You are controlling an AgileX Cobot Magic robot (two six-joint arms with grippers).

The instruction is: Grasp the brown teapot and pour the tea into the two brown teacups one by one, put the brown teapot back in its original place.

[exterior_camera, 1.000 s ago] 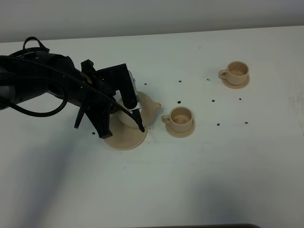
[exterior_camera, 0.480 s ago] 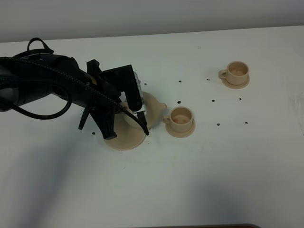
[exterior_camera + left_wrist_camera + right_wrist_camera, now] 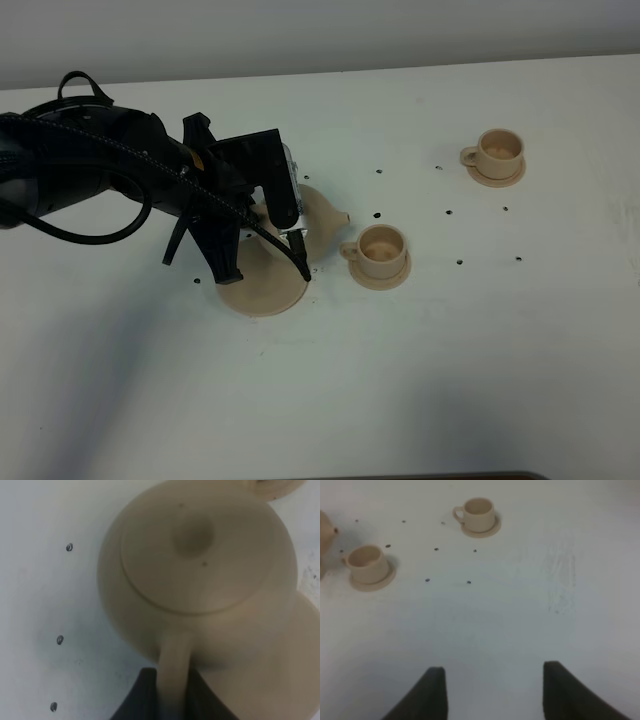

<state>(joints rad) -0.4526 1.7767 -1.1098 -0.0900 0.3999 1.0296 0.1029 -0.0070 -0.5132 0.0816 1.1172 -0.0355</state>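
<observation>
- The brown teapot (image 3: 318, 218) was held by its loop handle, its short spout pointing toward the nearer cup and its knobbed lid in place.
- In the left wrist view the brown teapot (image 3: 195, 565) filled most of the frame, with its handle running down between the two dark fingers.
- The left gripper (image 3: 174, 700) was clamped tight on that handle, one finger on each side.
- The pot sat off the middle of the large saucer (image 3: 262, 288), hanging over the edge on the cup side; whether it touched the saucer could not be told.
- The near teacup (image 3: 383, 248) stood upright on its small saucer (image 3: 381, 277), just beside the spout tip, handle turned toward the pot.
- The far teacup (image 3: 500, 150) stood upright on its own saucer (image 3: 497, 179), well apart from the pot, toward the back right of the table (image 3: 450, 350).
- Small dark marks (image 3: 378, 214) dotted the white tabletop between and around the cups.
- The right gripper (image 3: 495, 695) hung above bare table with its fingers spread wide and nothing between them, both cups lying ahead of it.
</observation>
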